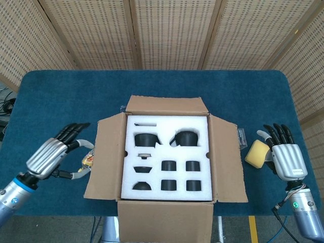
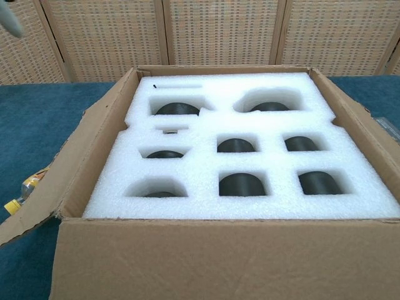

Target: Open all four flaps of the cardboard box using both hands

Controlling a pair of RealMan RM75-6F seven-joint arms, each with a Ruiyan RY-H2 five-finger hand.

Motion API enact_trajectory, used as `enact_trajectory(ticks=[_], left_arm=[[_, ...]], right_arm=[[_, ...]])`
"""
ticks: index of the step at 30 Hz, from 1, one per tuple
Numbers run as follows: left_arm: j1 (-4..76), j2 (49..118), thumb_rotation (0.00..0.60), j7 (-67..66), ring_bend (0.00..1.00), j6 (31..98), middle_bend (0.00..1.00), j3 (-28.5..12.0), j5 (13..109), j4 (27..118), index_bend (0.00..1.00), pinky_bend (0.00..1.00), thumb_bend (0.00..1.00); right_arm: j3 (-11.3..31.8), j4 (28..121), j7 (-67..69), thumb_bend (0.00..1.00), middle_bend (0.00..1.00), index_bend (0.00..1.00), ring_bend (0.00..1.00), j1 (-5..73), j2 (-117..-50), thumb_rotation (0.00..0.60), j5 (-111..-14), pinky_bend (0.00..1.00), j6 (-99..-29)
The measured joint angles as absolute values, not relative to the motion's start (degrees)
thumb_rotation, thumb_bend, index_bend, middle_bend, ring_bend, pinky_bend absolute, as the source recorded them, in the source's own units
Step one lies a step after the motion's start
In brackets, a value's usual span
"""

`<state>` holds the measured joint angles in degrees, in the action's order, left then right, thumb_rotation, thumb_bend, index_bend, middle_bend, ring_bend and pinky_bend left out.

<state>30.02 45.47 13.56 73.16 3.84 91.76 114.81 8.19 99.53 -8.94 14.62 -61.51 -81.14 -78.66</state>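
The cardboard box [image 1: 104,167] [image 2: 206,262] sits mid-table with all its flaps folded outward. Inside lies a white foam insert [image 1: 167,154] [image 2: 240,159] with several black parts in its pockets. My left hand [image 1: 54,154] hovers left of the box's left flap, fingers spread, holding nothing. My right hand [image 1: 286,157] stays right of the box near the table's right edge, fingers extended and empty. The chest view shows only a fingertip of the left hand at its top left corner.
A yellow sponge [image 1: 255,152] lies just left of my right hand. A small clear packet [image 1: 242,137] rests by the right flap. A small bottle with a yellow cap [image 1: 87,162] [image 2: 22,192] lies between my left hand and the left flap.
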Motion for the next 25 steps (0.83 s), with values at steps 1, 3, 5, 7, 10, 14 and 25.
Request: enact_trajectory(ticks=[1,3,5,7,10,14,25], left_arm=[[28.2,46.3,0.432,11.3,0.0,74.8,0.0,3.7,90.4,114.3,0.32,0.0,0.25],[25.6,47.6,0.442,8.5,0.0,77.4,0.0,3.5,88.3,113.3,0.32,0.0,0.25],[22.8,49.1,0.449,6.2,0.0,80.2,0.0,3.3,86.1,112.1,0.32,0.0,0.25],[20.7,50.2,0.454,5.0,0.0,82.0,0.0,3.2,84.5,111.1,0.31,0.0,0.25],[17.7,51.8,0.456,3.7,0.0,84.4,0.0,3.2,82.5,109.3,0.31,0.0,0.25],[14.1,53.5,0.459,2.6,0.0,86.7,0.0,3.2,80.9,107.2,0.31,0.0,0.25],[9.3,55.3,0.459,3.6,0.0,90.1,0.0,3.4,83.0,104.0,0.31,0.0,0.25]], right_arm=[[8.3,99.4,-9.0,1.0,0.12,0.19,0.0,14.6,-61.6,0.6,-81.0,0.0,-78.7],[8.4,98.9,-9.1,1.0,0.12,0.18,0.0,14.5,-61.9,0.6,-80.7,0.0,-79.0],[8.6,98.5,-9.1,1.0,0.12,0.18,0.0,14.4,-62.2,0.6,-80.3,0.0,-79.3],[8.7,98.2,-9.2,1.0,0.11,0.18,0.0,14.2,-62.4,0.6,-80.0,0.0,-79.7],[8.8,97.7,-9.3,1.0,0.11,0.18,0.0,13.9,-62.8,0.6,-79.7,0.0,-80.1],[8.3,97.7,-9.8,1.0,0.11,0.18,0.0,13.3,-63.1,0.6,-79.9,0.0,-80.8],[6.9,98.0,-10.4,1.0,0.11,0.18,0.0,11.8,-63.3,0.6,-80.8,0.0,-81.7]])
